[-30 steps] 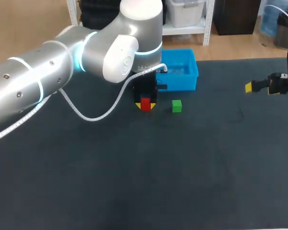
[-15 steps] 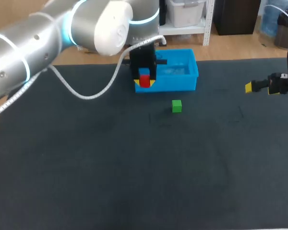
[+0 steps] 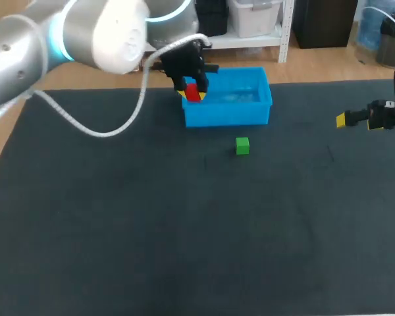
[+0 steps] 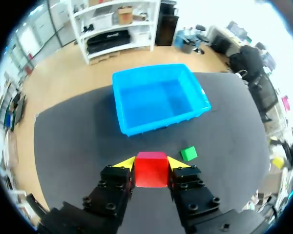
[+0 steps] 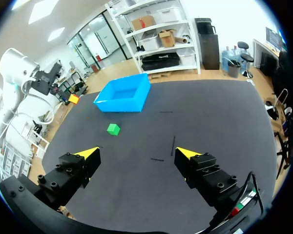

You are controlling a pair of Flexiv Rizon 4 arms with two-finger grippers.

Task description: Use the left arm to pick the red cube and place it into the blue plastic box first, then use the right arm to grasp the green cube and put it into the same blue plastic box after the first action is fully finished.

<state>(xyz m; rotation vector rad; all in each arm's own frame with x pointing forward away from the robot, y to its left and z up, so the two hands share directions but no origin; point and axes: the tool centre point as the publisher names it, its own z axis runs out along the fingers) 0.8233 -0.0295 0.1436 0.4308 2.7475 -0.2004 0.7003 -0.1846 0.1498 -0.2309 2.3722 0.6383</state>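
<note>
Our left gripper (image 4: pixel 151 162) holds the red cube (image 3: pixel 193 93) tight, up over the left end of the blue box (image 3: pixel 230 116). The green cube (image 3: pixel 242 145) sits on the table (image 3: pixel 184 230) near the box. Our right gripper (image 5: pixel 137 152) is wide open and holds nothing.

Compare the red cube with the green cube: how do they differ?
The red cube is clamped in the left gripper, raised off the table; the green cube lies loose on it. The red cube is by the blue box's left end; the green cube sits in front of the box. Both look alike in size and shape, and neither is inside the box.
</note>
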